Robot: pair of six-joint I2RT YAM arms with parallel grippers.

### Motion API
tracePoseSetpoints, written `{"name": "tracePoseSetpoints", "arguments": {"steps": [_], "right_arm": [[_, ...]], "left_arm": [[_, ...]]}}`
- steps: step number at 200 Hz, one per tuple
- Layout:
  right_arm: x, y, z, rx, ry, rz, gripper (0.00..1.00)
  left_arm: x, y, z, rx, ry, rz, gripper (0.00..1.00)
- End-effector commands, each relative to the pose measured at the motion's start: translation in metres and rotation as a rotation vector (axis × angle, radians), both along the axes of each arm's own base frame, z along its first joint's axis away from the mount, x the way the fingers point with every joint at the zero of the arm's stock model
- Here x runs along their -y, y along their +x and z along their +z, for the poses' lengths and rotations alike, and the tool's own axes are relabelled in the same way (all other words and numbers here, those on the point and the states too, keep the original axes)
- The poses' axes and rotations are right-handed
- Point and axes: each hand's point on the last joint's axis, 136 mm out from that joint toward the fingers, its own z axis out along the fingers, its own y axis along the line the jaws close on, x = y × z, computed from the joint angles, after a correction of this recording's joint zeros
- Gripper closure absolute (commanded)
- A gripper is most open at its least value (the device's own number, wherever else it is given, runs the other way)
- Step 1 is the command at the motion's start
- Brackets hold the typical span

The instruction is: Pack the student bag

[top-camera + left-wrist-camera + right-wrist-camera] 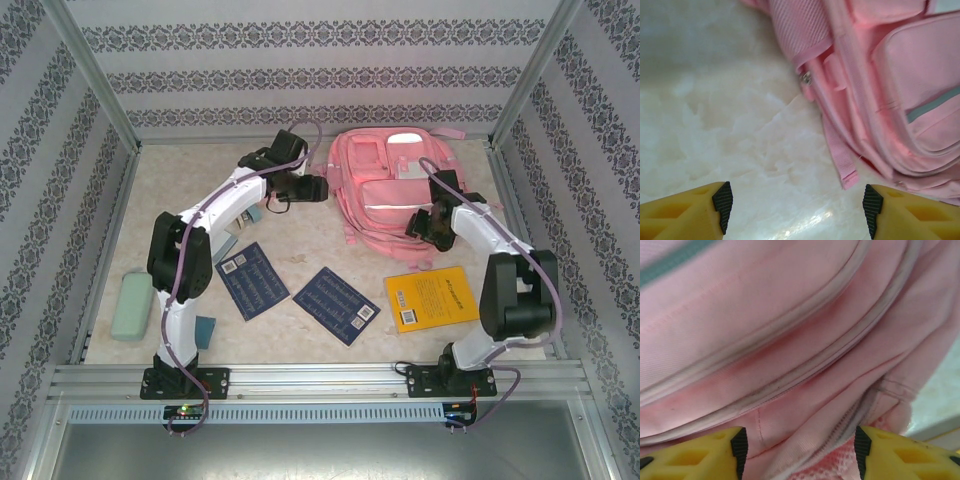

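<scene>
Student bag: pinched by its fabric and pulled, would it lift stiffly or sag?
Likely sag: the student bag is soft cloth with visible folds, so pinched fabric should rise before the body. It lies slack and flat, so it is probably light for its size. On the smooth table it may slide, its loose strap trailing.

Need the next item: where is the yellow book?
In the top view, the yellow book lies right of centre, between the student bag and the near edge, beside a dark blue booklet.
</scene>
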Motion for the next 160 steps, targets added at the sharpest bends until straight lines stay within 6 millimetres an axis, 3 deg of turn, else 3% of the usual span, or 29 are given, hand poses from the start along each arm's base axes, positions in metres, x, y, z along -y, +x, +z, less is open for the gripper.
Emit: {"name": "tracePoseSetpoints", "arguments": {"steps": [1,12,54,110,134,160], "right_arm": [[-0.028,-0.005,-0.012,-0.038,0.034,0.119,0.44],[-0.043,-0.006,-0.016,-0.045,0.048,0.155,0.45],[-0.132,-0.004,-0.024,-0.063,0.153,0.276,0.46],[-0.23,0.014,0.006,-0.017,0.228,0.479,0.44],[-0.242,0.014,0.028,0.016,0.225,0.536,0.42],[-0.23,0.009,0.053,0.082,0.208,0.586,0.4]], "left_arm": [[0.006,0.007,0.0,0.012,-0.041,0.031,0.29],[0.005,0.009,-0.006,0.003,-0.035,0.04,0.29],[0.005,0.01,-0.014,-0.006,-0.031,0.048,0.29],[-0.003,0.005,-0.01,0.01,-0.011,0.055,0.29],[-0.014,-0.001,-0.005,0.028,0.009,0.086,0.29],[-0.036,-0.008,0.006,0.058,0.026,0.169,0.29]]}}
